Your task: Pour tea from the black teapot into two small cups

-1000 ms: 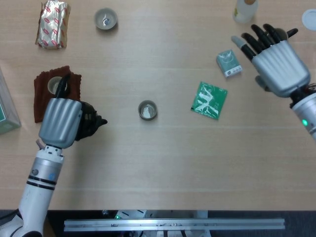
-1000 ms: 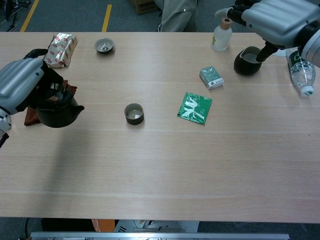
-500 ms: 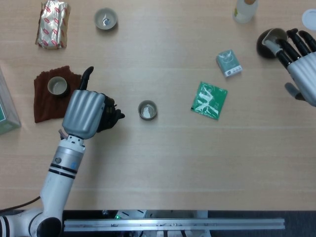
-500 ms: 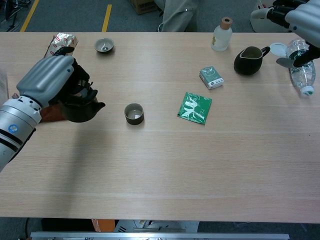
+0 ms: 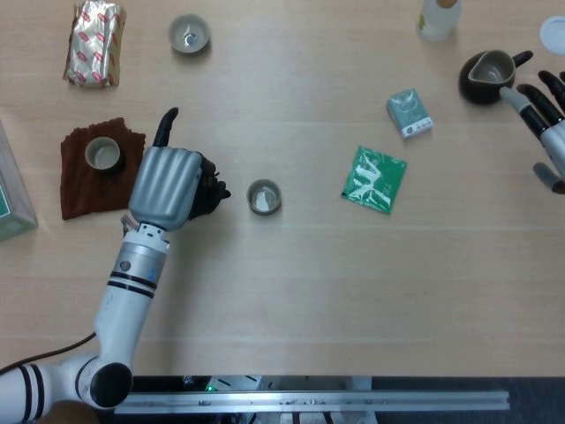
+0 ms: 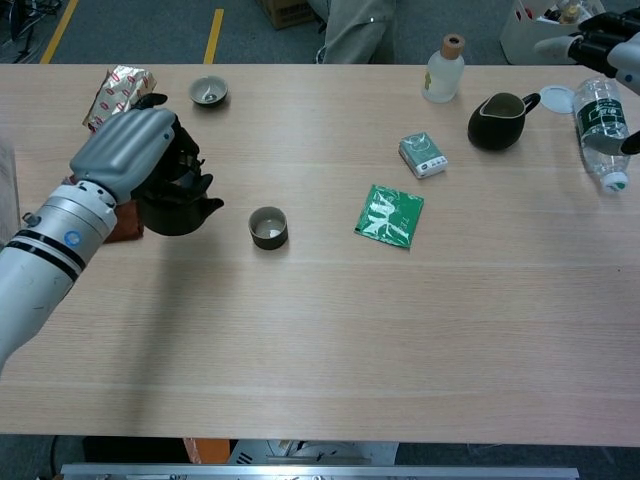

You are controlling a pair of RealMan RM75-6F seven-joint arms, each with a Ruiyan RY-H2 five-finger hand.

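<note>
Pale wooden bench (image 6: 330,330) carrying all items listed.

Black teapot (image 6: 180,205): being gripped by the left hand (image 5: 168,185), fingers wrapping its handle and body, spout pointing toward the nearest cup; whether it is touching the bench cannot be told.

Small cup (image 5: 263,196): standing just beyond the teapot's spout, on the side away from the left hand's wrist.

Second small cup (image 5: 189,34): sitting well beyond the left hand's fingertips, near the far edge.

Third small cup (image 5: 102,155): resting on a brown cloth (image 5: 79,181), just beside the left hand on its outer side.

Foil packet (image 5: 94,42): lying beyond the cloth.

Right hand (image 5: 546,119): holding nothing, fingers spreading apart, partly cut off by the frame edge.

Dark pitcher (image 5: 487,74): standing just beside the right hand's fingertips, not touching.

Green sachet (image 5: 374,179) and small green box (image 5: 410,113): lying between the two hands, nearer the right.

Pale bottle (image 6: 443,70): standing beyond the pitcher.

Plastic water bottle (image 6: 601,130): lying near the right hand.
</note>
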